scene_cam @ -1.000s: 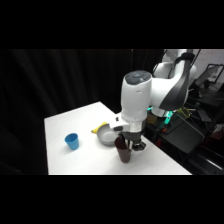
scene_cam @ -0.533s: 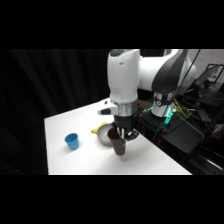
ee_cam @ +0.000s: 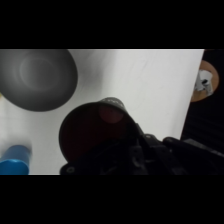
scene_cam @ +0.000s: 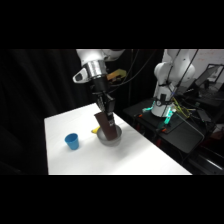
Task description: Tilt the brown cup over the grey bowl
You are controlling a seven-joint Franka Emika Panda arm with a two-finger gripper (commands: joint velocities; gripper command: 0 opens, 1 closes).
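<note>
Black backdrop behind a white table [scene_cam: 140,155]; cabled equipment with a teal light sits off the table's far side.

Grey bowl [scene_cam: 111,136] taken as the landmark. It rests on the table. Brown cup [scene_cam: 107,123] is off the surface, carried high to one side of the bowl and leaning, though it overlaps the bowl's rim in the side view. Gripper [scene_cam: 106,108] comes down from above and is clamped on the cup's upper part. In the wrist view the cup's dark red opening fills the centre, and the bowl lies up and to the left of it, apart.

Judgement: the cup aloft is not yet over the bowl, so any contents would fall outside the rim; the lean looks partial, so the tilt is under way, not finished.

Blue cup [scene_cam: 72,141] stands well left of the bowl, clear of the arm. Small yellow object [scene_cam: 94,132] lies just beside the bowl's left edge.
</note>
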